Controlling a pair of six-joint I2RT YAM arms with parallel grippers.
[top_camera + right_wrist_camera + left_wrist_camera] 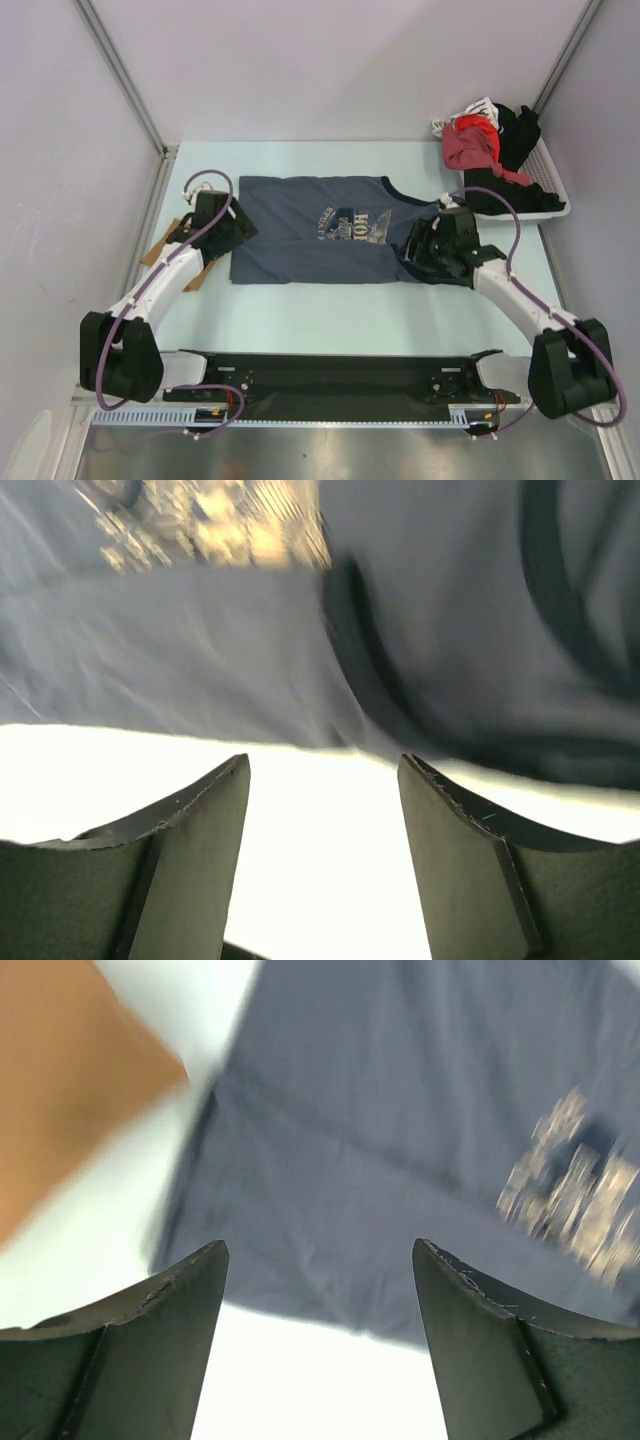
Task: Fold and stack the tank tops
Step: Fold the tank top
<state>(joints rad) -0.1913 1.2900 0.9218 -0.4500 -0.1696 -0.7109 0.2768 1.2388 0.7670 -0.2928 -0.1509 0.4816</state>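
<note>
With left fingers and right fingers both spread and empty at its ends, the slate-blue tank top lies folded on the counter — a shallow pinch may catch one layer and drag the fold open.

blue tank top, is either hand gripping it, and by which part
Nothing is held: the left hand and right hand are both open over the slate-blue cloth tank top.
</note>
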